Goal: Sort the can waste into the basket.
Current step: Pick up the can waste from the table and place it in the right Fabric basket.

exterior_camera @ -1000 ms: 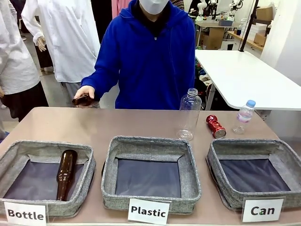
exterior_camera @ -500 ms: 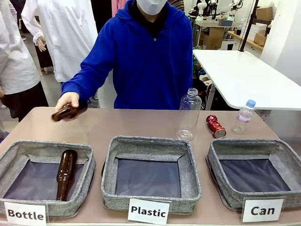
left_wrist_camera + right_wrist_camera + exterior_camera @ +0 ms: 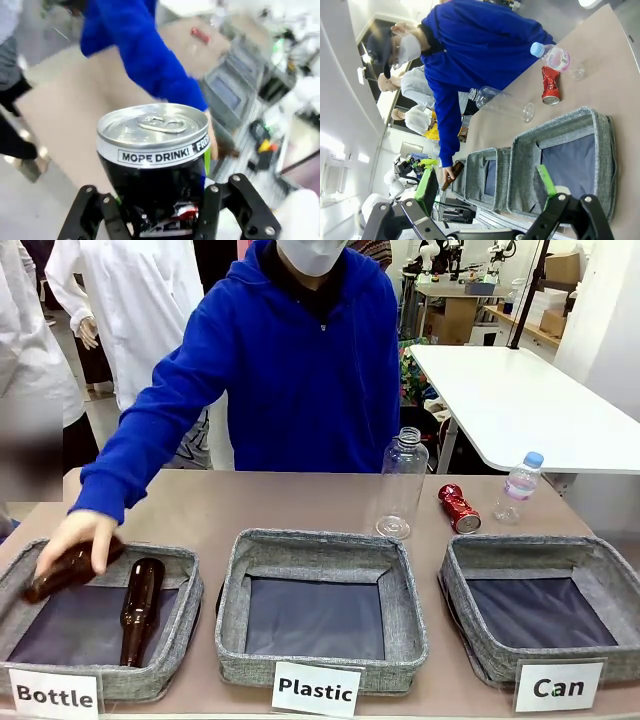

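Tabletop (image 3: 250,505): red can (image 3: 459,508) flat, axis near-far.

The right gripper (image 3: 486,186) is hovering, jaws wide apart, near the basket (image 3: 555,132), while the red can (image 3: 550,85) is lying on the table (image 3: 600,45) beyond its far wall.

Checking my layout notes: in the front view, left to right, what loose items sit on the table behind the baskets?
Tall clear plastic bottle → crushed red can → small blue-capped bottle.

I'm looking into a lab: labelled grey baskets (image 3: 320,541) are lining the near edge of my table (image 3: 210,502), a white workbench (image 3: 520,405) and cardboard boxes (image 3: 455,322) standing beyond.
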